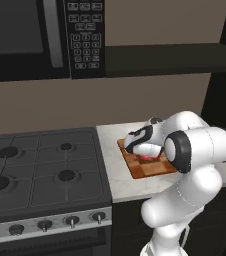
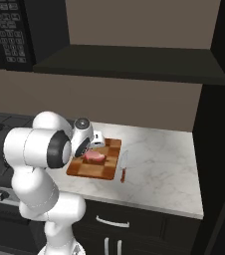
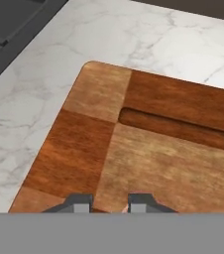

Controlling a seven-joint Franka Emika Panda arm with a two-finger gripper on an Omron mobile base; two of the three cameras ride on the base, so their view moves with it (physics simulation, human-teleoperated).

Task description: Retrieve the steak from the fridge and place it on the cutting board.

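Observation:
The pink-red steak [image 2: 95, 157] is held between my gripper's fingers, low at the checkered wooden cutting board [image 2: 92, 170], which rests on the marble counter. My gripper [image 2: 88, 151] hangs low with the steak, the hand tilted down at the board. In the left base view the steak [image 1: 146, 157] peeks out pink under the hand, at the cutting board [image 1: 150, 171]. In the hand view the gripper [image 3: 110, 204] shows two fingertips slightly parted, with the cutting board [image 3: 148, 149] and its handle slot close beneath. The fridge [image 2: 221, 124] stands as a tall black body at the counter's right end.
A red-handled knife [image 2: 123, 167] lies on the counter just right of the board. The gas stove [image 1: 40, 165] adjoins the counter on the left, with the black microwave [image 1: 35, 35] above it. A dark shelf [image 2: 134, 62] runs over the counter.

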